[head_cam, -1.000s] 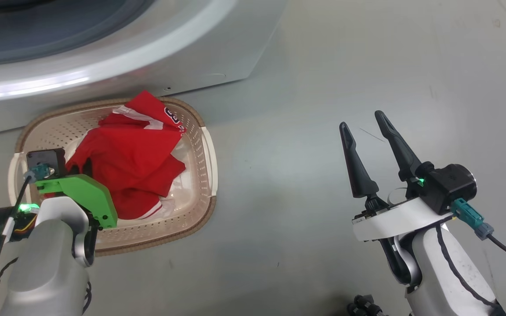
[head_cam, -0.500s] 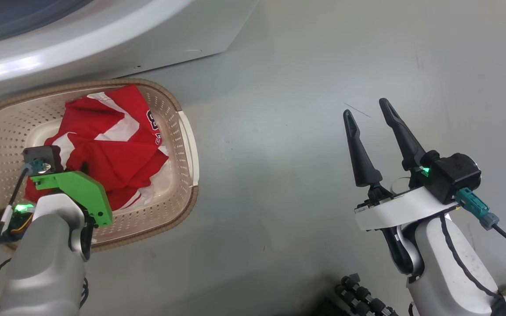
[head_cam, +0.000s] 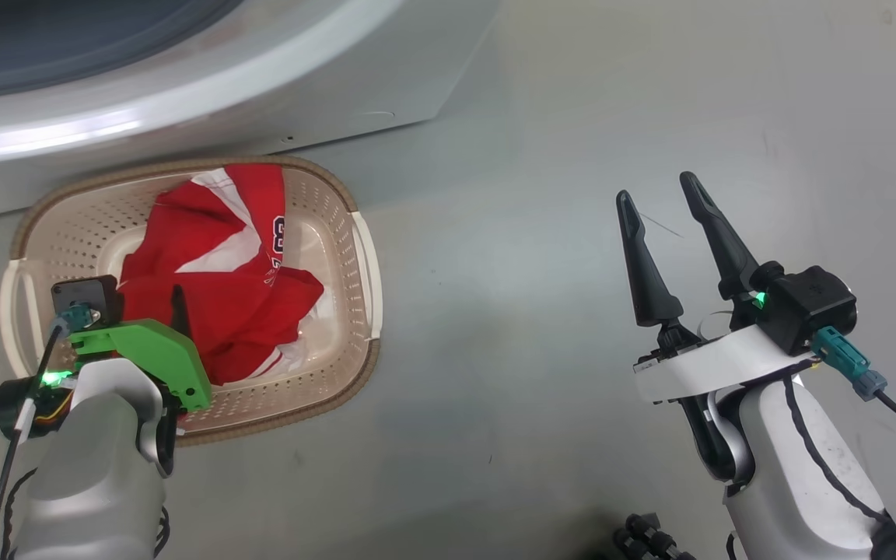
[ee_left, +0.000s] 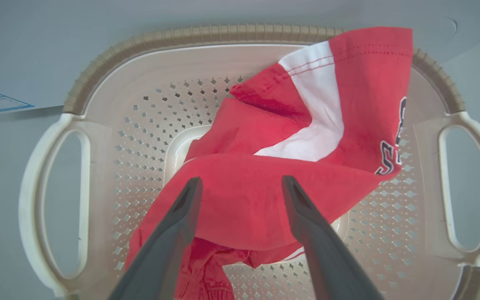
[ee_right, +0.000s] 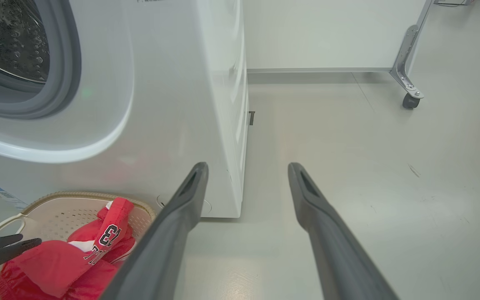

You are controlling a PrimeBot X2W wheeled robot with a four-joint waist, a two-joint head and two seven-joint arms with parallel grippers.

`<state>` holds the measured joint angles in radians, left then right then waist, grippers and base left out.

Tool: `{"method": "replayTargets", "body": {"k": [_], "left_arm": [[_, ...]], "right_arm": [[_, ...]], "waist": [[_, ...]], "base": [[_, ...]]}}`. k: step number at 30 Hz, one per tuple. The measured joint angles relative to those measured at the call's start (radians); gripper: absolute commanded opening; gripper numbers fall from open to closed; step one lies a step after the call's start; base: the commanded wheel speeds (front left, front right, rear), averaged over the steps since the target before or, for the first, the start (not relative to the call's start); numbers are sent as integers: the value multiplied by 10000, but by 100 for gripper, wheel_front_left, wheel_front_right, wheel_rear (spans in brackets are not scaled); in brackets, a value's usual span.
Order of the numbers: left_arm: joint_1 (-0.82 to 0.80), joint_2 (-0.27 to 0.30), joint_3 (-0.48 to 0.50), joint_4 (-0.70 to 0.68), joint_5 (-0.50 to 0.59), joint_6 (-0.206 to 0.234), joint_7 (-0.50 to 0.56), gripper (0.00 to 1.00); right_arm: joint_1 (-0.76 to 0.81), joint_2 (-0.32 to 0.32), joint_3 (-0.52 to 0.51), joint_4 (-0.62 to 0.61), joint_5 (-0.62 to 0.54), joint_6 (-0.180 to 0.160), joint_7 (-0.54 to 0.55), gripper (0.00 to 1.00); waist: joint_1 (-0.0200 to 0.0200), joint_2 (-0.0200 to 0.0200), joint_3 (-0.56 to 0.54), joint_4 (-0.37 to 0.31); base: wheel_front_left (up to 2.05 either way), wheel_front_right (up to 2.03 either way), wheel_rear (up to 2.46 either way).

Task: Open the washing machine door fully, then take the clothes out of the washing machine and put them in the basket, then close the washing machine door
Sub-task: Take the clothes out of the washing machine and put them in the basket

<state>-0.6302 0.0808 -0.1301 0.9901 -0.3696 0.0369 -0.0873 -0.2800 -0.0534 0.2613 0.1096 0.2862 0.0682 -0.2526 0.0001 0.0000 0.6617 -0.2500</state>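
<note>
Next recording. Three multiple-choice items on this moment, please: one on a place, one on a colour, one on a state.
1. The clothes lie: A beside the basket; B inside it; C under it.
2. The clothes are mostly: A red; B blue; C green.
3. The left tool is: A shut on the clothes; B shut on the basket's handle; C open.
Answers: 1 B, the perforated walls ring the heap. 2 A, red cloth with white stripes. 3 C, its jaws stand apart with cloth showing between them.
</note>
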Motion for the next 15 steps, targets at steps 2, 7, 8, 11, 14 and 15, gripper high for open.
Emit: {"method": "replayTargets", "body": {"k": [2,7,8,11,14,15], "left_arm": [[2,-4,-23,0,2,-77,-349,100],[4,-40,-92,-35,13,-169,-1135,100],[5,-67,-98,-58,15,-171,-1302,100],[10,-117,-173,-203,33,-253,-1532,100],[34,-165,-228,-416,150,-291,-1618,100],[52,-174,-261,-504,215,-336,-1632,100]], "right_arm": [[-3,0,-6,63,-10,6,0,100],[-3,0,-128,188,-48,10,0,100],[-2,-2,-182,211,-48,10,0,100],[8,-27,-320,297,-63,4,0,100],[19,-73,-437,387,-73,-6,0,100],[22,-81,-472,408,-73,-8,0,100]], "waist": [[0,0,-120,74],[0,0,-467,243],[0,0,-543,278],[0,0,-779,387],[0,0,-1034,500],[0,0,-1124,535]], "base": [[0,0,0],[0,0,0],[0,0,0],[0,0,0],[0,0,0],[0,0,0]]}}
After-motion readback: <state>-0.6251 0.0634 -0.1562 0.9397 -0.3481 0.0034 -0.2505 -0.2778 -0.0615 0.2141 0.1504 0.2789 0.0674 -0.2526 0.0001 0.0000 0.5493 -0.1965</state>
